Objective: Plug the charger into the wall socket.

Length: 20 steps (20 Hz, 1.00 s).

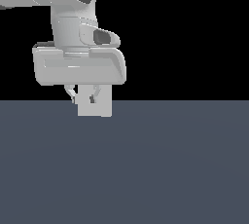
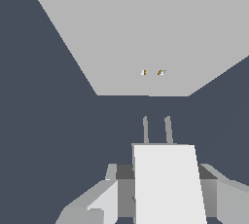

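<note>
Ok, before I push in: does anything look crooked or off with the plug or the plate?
Nothing stands out. The charger sits straight in the gripper, its two prongs apart from the wall socket, pointing roughly toward its holes.

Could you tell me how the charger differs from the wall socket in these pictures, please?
The charger is a small narrow block; the wall socket is a far wider flat plate. The charger carries two thin prongs pointing at the socket; the wall socket shows two tiny yellowish holes. The charger sits clamped between the jaws of the gripper; the wall socket stands free, a gap apart. Both are plain off-white with straight edges.
</note>
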Motion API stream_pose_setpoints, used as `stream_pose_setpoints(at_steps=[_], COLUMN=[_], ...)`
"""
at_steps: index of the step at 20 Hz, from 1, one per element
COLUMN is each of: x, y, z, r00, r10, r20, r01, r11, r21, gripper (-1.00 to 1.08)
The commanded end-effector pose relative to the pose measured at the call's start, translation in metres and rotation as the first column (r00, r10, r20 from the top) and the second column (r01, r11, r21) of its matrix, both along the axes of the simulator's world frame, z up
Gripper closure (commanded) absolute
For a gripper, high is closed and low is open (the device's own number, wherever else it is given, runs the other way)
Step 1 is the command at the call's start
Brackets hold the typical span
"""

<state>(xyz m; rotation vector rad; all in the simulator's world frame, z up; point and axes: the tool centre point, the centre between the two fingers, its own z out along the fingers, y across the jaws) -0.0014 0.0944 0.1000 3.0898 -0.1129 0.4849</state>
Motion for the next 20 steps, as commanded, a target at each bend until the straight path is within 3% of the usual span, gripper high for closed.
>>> stream_pose_setpoints(at_steps=[1,13,20], x=[0.003,0.042,0.049], y=[0.000,-0.004,-0.004], z=[0.000,0.000,0.000], r00=[1.000,1.000,1.000], r10=[0.000,0.000,-0.001], r20=[0.000,0.000,0.000], r01=[0.000,0.000,0.001], r11=[1.000,1.000,1.000], r21=[0.000,0.001,0.001], gripper=[1.08,1.08,1.08])
